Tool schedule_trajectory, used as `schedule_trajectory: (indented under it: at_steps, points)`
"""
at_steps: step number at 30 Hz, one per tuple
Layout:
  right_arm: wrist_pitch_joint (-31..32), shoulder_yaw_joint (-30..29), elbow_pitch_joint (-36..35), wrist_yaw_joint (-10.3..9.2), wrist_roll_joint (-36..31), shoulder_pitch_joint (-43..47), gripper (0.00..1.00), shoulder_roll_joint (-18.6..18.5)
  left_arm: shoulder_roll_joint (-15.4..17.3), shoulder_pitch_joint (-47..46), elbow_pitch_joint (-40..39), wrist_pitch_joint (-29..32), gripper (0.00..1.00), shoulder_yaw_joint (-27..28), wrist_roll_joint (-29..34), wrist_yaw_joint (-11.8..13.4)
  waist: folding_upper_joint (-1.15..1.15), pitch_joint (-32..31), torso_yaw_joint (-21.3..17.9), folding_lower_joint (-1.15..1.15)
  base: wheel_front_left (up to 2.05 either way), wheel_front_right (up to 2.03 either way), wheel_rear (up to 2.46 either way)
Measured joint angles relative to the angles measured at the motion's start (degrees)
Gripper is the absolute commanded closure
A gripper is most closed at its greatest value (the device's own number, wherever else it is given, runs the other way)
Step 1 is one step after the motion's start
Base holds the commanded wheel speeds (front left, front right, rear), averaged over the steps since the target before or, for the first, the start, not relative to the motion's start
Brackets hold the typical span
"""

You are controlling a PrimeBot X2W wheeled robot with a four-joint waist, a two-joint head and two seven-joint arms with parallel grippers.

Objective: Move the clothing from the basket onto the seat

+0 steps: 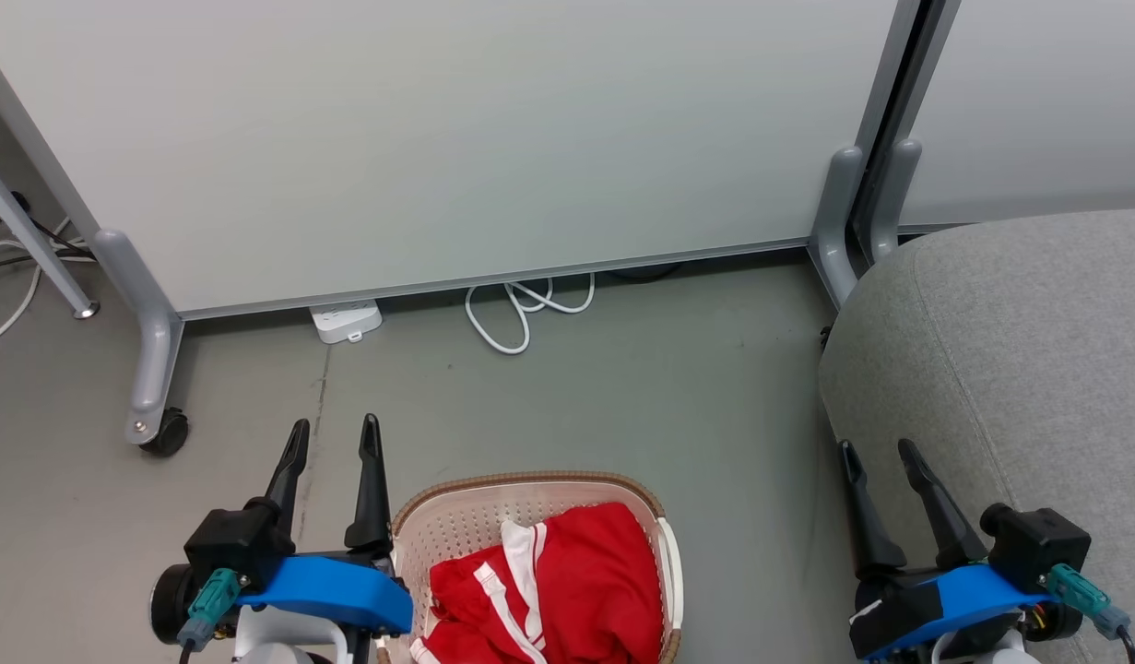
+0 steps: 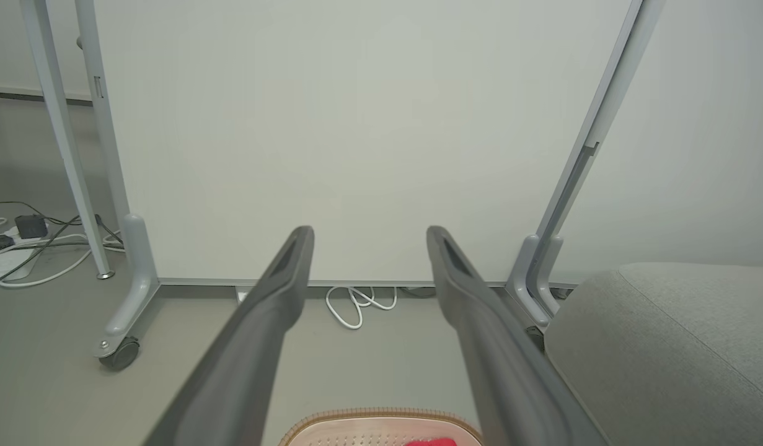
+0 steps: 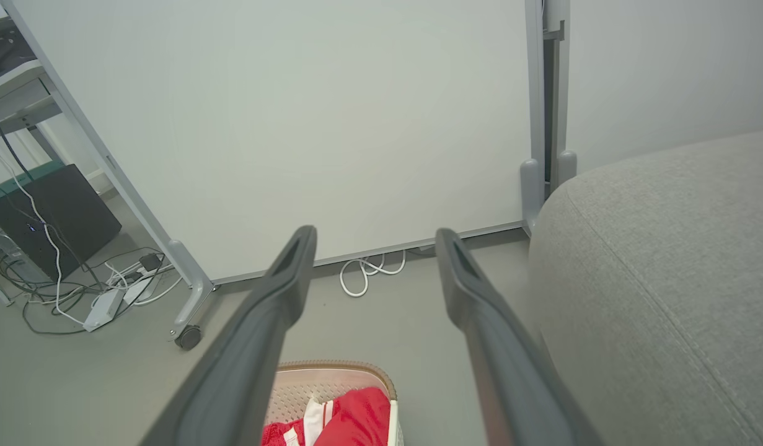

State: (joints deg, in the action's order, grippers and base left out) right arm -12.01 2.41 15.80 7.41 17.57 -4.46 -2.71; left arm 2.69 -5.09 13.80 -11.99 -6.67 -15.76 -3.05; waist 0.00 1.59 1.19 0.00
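The red clothing with white stripes lies bunched inside the cream perforated basket, which stands on the floor at the bottom middle of the head view. My left gripper hovers open just left of the basket, nothing between its fingers. My right gripper is open too, at the lower right, beside the near edge of the grey seat. The left wrist view catches the basket rim and the seat. In the right wrist view the clothing sits low, with the seat on the right.
A pale rolling partition closes off the far side, its caster foot at the left. A white power strip and a looped white cable lie at its base. More cables and a dark box lie beyond.
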Motion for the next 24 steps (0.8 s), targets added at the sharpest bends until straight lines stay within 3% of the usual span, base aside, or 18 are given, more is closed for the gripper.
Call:
schedule_trajectory:
  at_steps: [24]
  points:
    - [-2.5, 1.0, 1.2, 0.01, -10.7, -0.3, 0.00, 0.0, 0.1, -0.1, 1.2, -2.6, 0.00, -1.6, 10.0, 0.0, 0.00, -0.1, 0.5, 0.00, 0.00, 0.00, 0.00]
